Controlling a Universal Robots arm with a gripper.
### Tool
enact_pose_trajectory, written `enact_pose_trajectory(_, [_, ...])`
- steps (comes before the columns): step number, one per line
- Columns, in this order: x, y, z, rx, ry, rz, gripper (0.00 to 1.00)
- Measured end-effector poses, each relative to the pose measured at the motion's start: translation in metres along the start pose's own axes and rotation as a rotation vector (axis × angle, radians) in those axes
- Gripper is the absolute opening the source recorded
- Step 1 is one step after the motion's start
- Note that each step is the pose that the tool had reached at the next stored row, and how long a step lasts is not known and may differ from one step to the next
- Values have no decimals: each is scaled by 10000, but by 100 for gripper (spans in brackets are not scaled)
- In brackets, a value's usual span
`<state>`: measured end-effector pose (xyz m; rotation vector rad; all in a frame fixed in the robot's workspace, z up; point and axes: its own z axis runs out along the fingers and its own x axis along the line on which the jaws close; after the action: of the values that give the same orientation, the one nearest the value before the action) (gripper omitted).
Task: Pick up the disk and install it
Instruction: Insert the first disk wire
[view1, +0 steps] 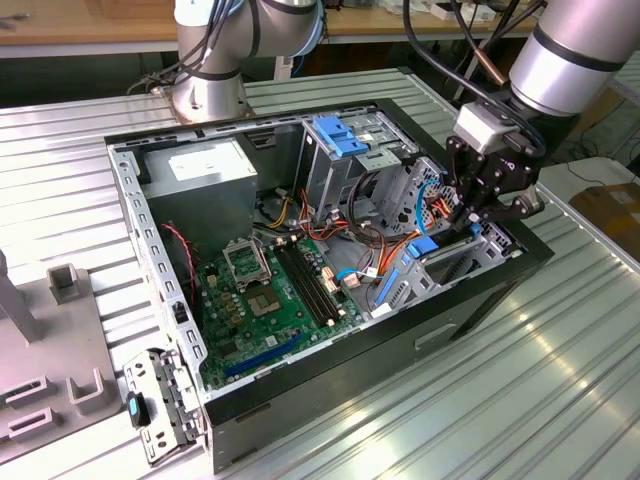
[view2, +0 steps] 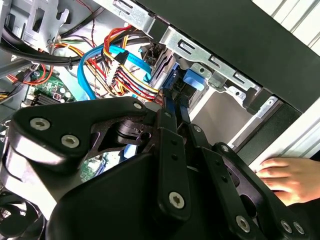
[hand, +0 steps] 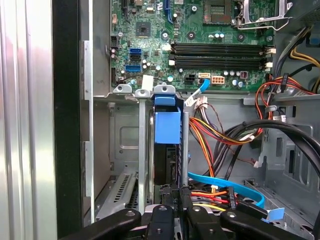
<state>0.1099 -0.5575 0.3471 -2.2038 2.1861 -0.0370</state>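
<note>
Exterior view first: the gripper (view1: 470, 222) is lowered into the open computer case (view1: 420, 335), at the corner of the case farthest from the grey power-supply box (view1: 205, 168), with cables lying between the two. Its black fingers come together on something blue at the drive cage (view1: 455, 262) in that corner.

Both wrist views show that this is the disk (hand: 166, 150): it stands on edge in the cage slot, blue plastic rail (hand: 167, 126) facing outward, directly in front of the fingertips. The gripper (hand: 176, 196) is clenched on the disk's near edge, its fingers (view2: 170, 107) pressed against the dark body on either side.

Beside the disk, further into the case, run bundled red, yellow and orange wires (hand: 212, 134) and a flat blue cable (hand: 227, 185). A person's hand (view2: 290, 177) rests outside the case wall.
</note>
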Motion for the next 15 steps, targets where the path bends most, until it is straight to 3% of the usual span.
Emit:
enact_pose_trajectory(7, [-8, 1, 12, 1, -5, 75, 16])
enact_pose_trajectory(15, [6, 3, 67, 1, -133, 100, 16])
